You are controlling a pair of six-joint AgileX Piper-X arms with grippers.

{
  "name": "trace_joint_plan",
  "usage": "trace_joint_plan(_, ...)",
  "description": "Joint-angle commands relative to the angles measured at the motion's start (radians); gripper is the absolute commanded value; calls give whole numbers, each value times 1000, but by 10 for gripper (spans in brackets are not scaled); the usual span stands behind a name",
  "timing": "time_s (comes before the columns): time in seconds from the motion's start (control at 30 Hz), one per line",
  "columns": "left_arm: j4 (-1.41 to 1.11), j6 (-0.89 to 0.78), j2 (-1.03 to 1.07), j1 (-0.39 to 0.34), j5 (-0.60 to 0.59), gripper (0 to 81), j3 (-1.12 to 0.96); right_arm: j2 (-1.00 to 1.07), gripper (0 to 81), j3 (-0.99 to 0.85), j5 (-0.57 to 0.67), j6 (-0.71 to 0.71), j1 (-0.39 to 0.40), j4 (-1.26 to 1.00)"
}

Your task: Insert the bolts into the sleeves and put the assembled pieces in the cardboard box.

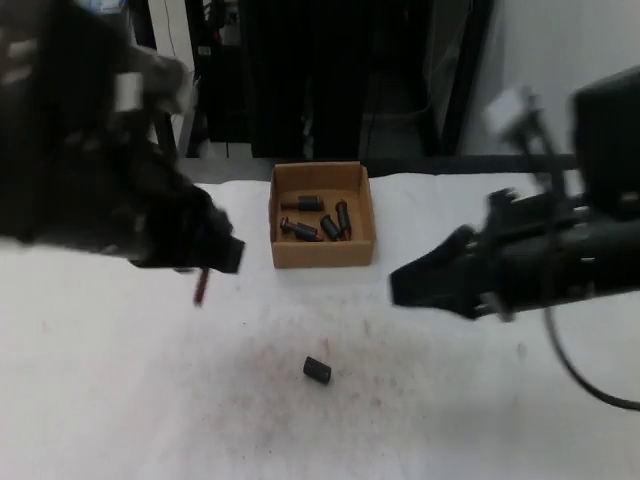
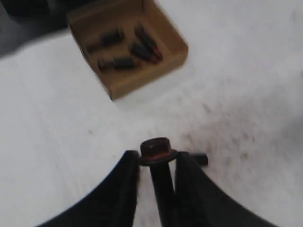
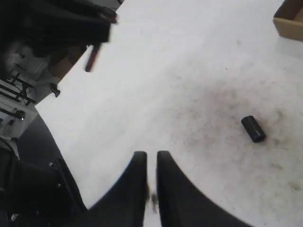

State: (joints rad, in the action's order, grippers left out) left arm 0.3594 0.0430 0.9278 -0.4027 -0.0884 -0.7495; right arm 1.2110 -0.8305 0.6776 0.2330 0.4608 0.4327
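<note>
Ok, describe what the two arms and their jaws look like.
Both are black. The left arm has a pale patch up top; the right arm carries a pale block and a thin black cable looping below it. The jaws are black, curved, tapering pairs.

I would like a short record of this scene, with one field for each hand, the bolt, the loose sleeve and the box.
Left hand: shut on a bolt, held above the bench
Bolt: between the left hand's fingers, not yet in a sleeve
Right hand: shut, holding nothing, above the bench
Sleeve: lying loose on the bench, nearer than the box
Cardboard box: open, at the far side of the bench
Assembled pieces: four dark ones inside the box
</note>
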Motion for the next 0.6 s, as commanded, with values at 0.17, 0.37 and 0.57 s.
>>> trace_joint_plan(0.17,-132,4,-94,4,36,3,85,297,279,-257,-38,-117,20,50)
trace_joint_plan(0.37,-102,2,-94,4,36,3,95,505,279,-514,-205,-614,70,412)
trace_joint_plan(0.57,-102,2,-94,4,36,3,95,630,284,-627,-313,-796,134,553)
